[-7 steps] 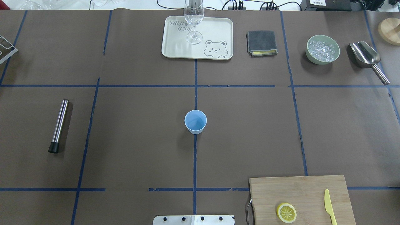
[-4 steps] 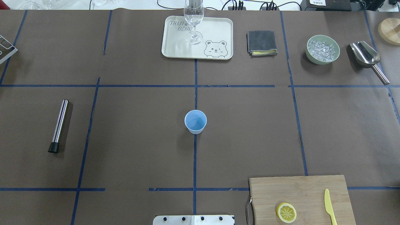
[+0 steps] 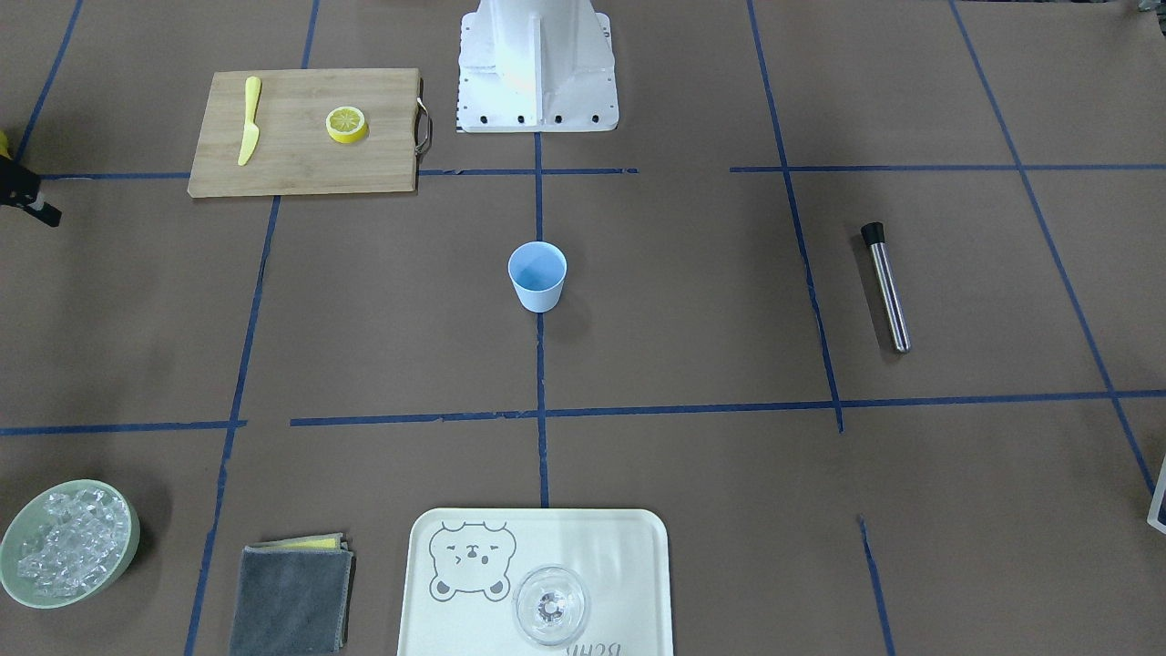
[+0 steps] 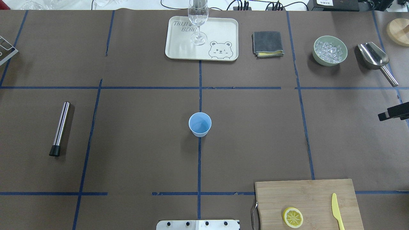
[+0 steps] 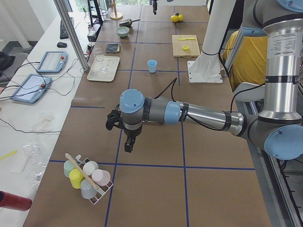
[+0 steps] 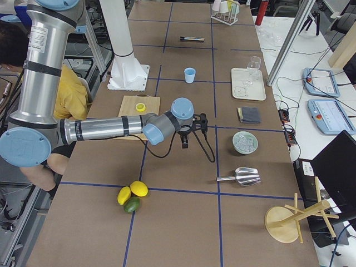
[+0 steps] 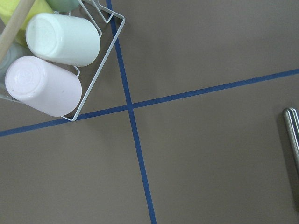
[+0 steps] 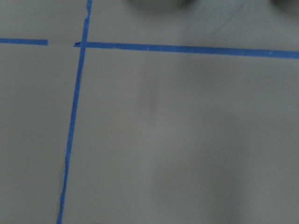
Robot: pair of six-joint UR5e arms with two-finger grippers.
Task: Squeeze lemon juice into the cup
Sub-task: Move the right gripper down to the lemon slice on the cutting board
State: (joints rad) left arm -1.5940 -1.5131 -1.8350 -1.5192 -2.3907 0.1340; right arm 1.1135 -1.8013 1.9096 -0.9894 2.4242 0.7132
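Note:
The half lemon (image 4: pixel 292 217) lies cut face up on the wooden cutting board (image 4: pixel 306 195) at the near right, and it also shows in the front view (image 3: pixel 347 124). The light blue cup (image 4: pixel 199 124) stands upright at the table's middle, and it also shows in the front view (image 3: pixel 537 275). My right gripper (image 4: pixel 388 114) only pokes in at the overhead view's right edge, far from both; I cannot tell whether it is open. My left gripper (image 5: pixel 128 144) shows only in the exterior left view, near the cup rack; I cannot tell its state.
A yellow knife (image 4: pixel 335 210) lies on the board. A tray (image 4: pixel 220 32) with a clear glass (image 4: pixel 198 19), a grey cloth (image 4: pixel 267 43), a bowl of ice (image 4: pixel 330 50) and a metal scoop (image 4: pixel 374 57) sit at the far side. A metal muddler (image 4: pixel 60 127) lies at the left.
The tip of my right gripper has come into the overhead view at its right edge. The lemon and the cup have not moved.

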